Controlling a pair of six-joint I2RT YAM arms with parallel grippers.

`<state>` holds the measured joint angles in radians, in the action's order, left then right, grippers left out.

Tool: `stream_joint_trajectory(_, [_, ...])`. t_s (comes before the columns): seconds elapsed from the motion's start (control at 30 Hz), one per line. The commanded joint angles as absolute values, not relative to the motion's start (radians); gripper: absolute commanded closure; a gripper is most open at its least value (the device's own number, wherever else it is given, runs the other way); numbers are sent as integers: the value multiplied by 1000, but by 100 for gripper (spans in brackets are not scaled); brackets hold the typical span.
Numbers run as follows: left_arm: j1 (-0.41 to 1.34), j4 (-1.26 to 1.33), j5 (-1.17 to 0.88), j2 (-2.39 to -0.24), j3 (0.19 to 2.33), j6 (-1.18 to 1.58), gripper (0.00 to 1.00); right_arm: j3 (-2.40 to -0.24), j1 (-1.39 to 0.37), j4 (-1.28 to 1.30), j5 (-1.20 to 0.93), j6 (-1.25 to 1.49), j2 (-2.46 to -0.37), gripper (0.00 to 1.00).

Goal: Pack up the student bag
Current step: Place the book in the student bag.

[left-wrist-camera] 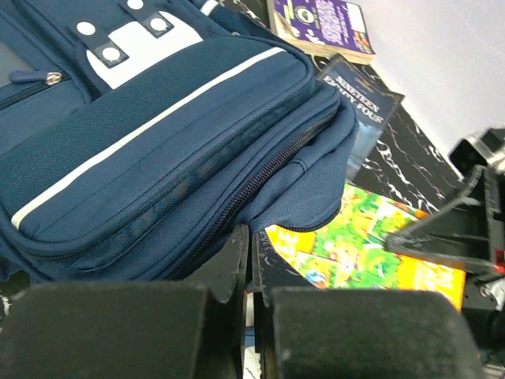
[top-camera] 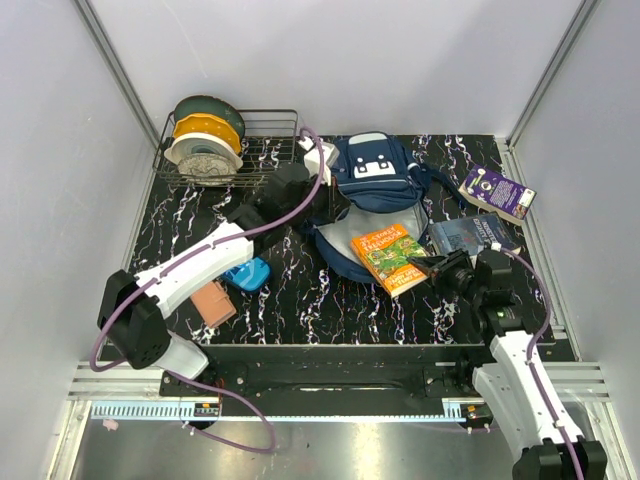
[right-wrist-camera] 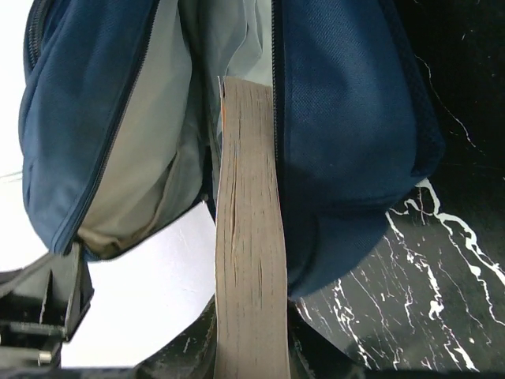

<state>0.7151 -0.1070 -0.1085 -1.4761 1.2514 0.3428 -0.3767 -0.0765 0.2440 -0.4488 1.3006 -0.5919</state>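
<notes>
The student bag lies at the back centre, navy with white patches, its grey-lined mouth open toward me. My left gripper is at the mouth's left edge, shut on the upper lip of the bag, with the fingertips meeting at the hem. My right gripper is shut on a green and orange picture book. The far end of the book lies in the bag's mouth. In the right wrist view the book's page edge runs between the jaws into the bag, beside the grey lining. The left wrist view shows the book under the lifted lip.
A wire rack with plates stands at the back left. A purple book and a dark book lie to the right of the bag. A bright blue pouch and a pink-brown block lie under the left arm.
</notes>
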Motion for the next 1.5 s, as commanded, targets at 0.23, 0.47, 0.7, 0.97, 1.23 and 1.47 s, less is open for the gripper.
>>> stream_joint_trajectory(0.23, [833, 77, -143, -1359, 1313, 416, 100, -425, -77, -172, -417, 1419, -817, 100])
stream_joint_trajectory(0.47, [882, 49, -158, -1347, 1330, 416, 100, -432, -78, -402, -319, 1396, -997, 100])
stream_joint_trajectory(0.7, [914, 43, -152, -1335, 1327, 426, 100, -459, -124, -675, -279, 1394, -1248, 100])
stream_joint_trajectory(0.97, [920, 35, -163, -1339, 1350, 422, 100, -436, -242, -1038, -176, 1417, -1460, 100])
stream_joint_trajectory(1.23, [919, -40, -26, -1309, 1344, 379, 100, -279, -250, -1183, -183, 1473, -1294, 100])
stream_joint_trajectory(1.47, [916, -52, -60, -1305, 1358, 353, 100, -359, -252, -429, 35, 1275, -740, 100])
